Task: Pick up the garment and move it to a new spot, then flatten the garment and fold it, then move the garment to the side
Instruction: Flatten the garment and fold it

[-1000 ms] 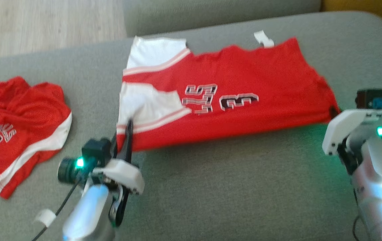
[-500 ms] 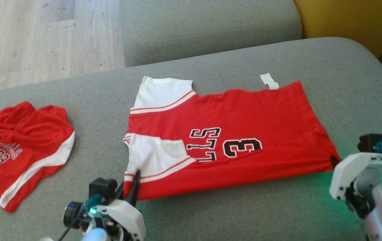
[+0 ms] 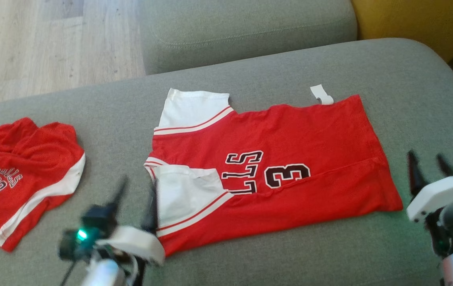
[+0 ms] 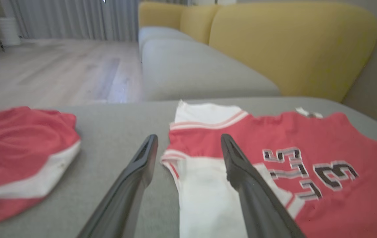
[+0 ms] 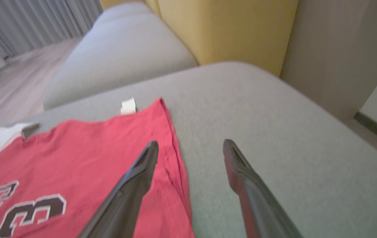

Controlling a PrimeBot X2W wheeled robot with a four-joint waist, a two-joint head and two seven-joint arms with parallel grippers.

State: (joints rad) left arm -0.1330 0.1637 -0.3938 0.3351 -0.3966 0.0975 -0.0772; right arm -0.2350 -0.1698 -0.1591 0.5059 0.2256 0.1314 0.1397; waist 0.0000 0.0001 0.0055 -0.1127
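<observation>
Opened up since a second earlier, left gripper (image 3: 138, 186) and right gripper (image 3: 426, 159) alike: shut at the near corners of the shirt (image 3: 290, 159) then, spread wide at this moment with nothing between the fingers. Found the left pair at the lower left of the head view, blurred, straddling the edge of the shirt's white sleeve; in the left wrist view, one finger over bare grey cushion (image 3: 250, 258), the other over the white panel. Found the right pair at the lower right, just off the shirt's hem corner; in the right wrist view, one finger above the red hem, the other above the cushion. Could not tell whether either touched the cloth. Lay flat across the middle of the frame, that red shirt, number and letters facing up, small white tag (image 3: 321, 94) at its far edge. Lay bunched at the far left, well apart, a pair of red shorts (image 3: 24, 171).
</observation>
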